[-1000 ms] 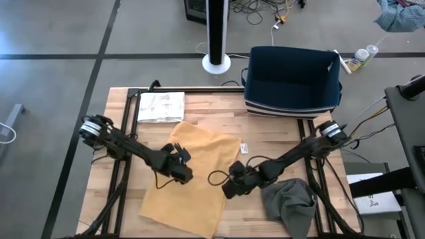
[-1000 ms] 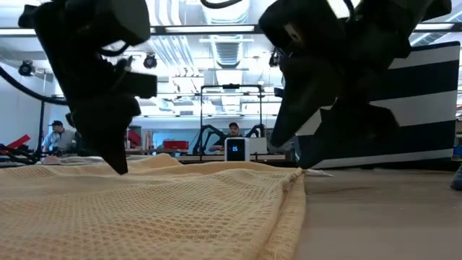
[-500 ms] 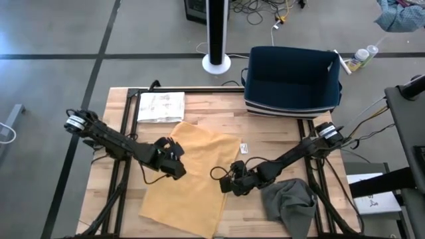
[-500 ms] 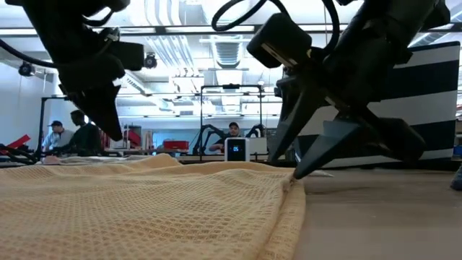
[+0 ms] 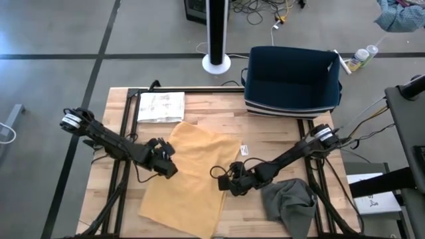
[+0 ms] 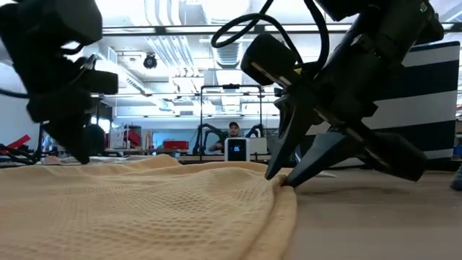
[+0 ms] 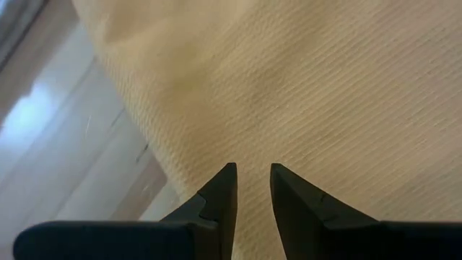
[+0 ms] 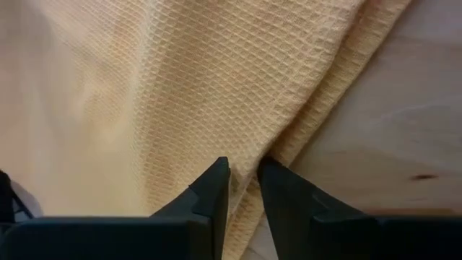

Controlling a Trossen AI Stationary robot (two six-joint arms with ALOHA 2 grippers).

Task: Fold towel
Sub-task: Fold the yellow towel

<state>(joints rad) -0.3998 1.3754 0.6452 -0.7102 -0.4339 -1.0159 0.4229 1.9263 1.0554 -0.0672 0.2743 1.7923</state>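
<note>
The yellow waffle-weave towel (image 5: 189,179) lies spread flat on the table, with a long side toward each arm. My left gripper (image 5: 166,167) points down over the towel's left edge (image 7: 155,155), fingers a narrow gap apart. My right gripper (image 5: 223,184) is down at the towel's right edge (image 6: 287,189), fingers also a narrow gap apart. In the right wrist view the hem (image 8: 303,137) is rucked into a low ridge running up between the fingers. My left gripper stands over the towel just inside its left edge (image 7: 180,180), slanting down from the table's left; whether its tips touch the cloth I cannot tell. My right gripper comes slanting down from the table's right. Its fingertips (image 8: 216,173) rest on the right hem, one either side of a small ridge (image 8: 249,162), which lies on the table.
A crumpled grey cloth (image 5: 289,202) lies near the table's right near corner, beside the right arm. A navy basket (image 5: 292,83) stands at the far right edge and a printed sheet (image 5: 161,106) at the far left. Bare wood shows between towel and grey cloth.
My left gripper has moved from a little farther in over the towel toward the table's left, to the towel's left edge. My right gripper has come down and a little leftward onto the right hem, which has been pushed slightly inward and rucked. The rest of the towel has stayed flat.
</note>
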